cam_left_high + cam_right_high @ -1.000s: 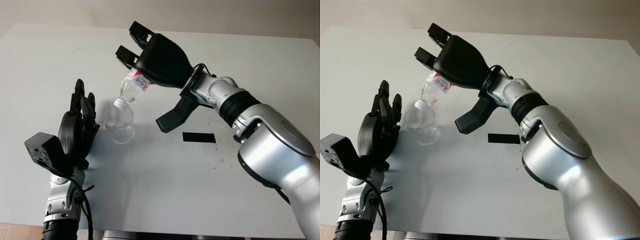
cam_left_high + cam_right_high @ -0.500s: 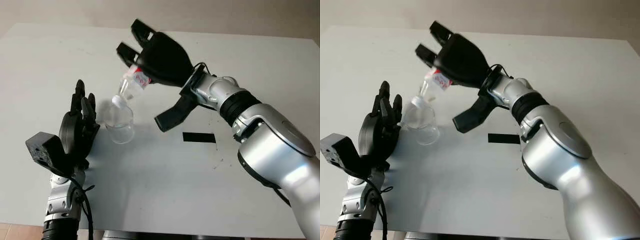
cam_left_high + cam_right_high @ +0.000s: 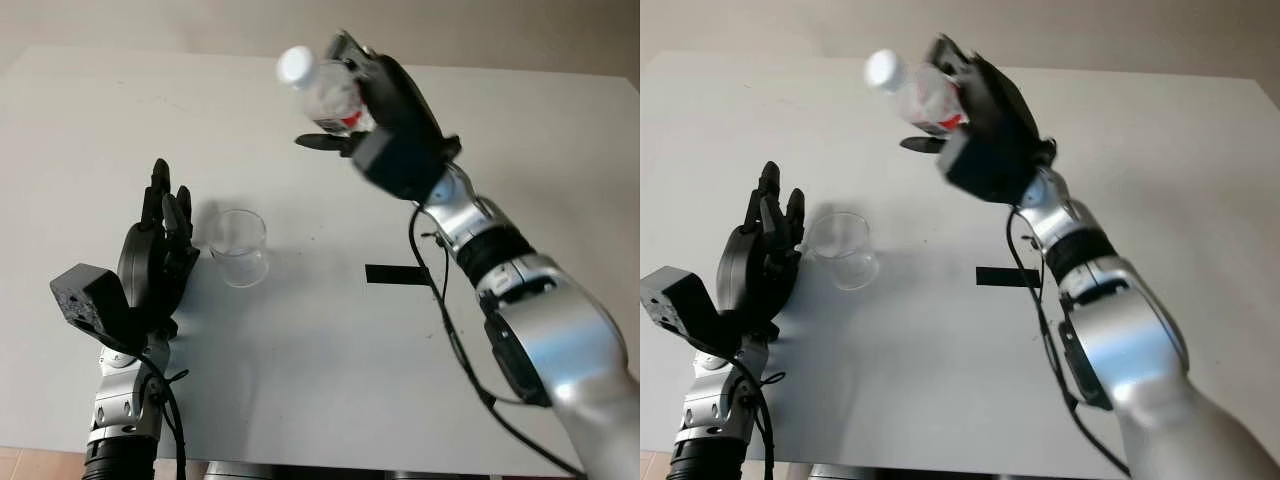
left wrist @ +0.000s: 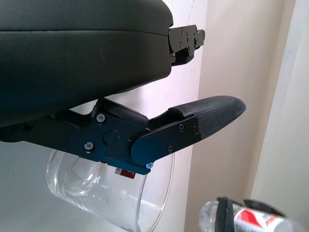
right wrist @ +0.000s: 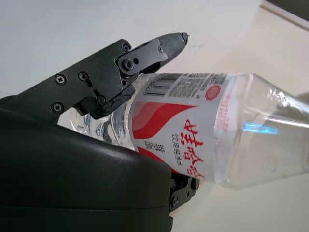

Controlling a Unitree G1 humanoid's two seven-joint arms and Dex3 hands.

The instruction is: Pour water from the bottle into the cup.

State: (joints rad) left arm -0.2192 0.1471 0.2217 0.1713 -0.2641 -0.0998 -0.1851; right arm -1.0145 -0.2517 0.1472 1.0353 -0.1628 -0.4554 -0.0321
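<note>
A white table (image 3: 300, 380) seen from above. At the left, the left hand (image 3: 155, 265) stands upright just beside a clear cup (image 3: 238, 248), holding nothing, fingers straight and pointing up. The cup sits upright on the table. To the right and well above it, the right hand (image 3: 385, 120) is raised high, fingers wrapped round a clear bottle (image 3: 320, 88) with a red and white label, white cap tilted up and to the left. A black strip (image 3: 398, 274) lies on the table beneath that arm
</note>
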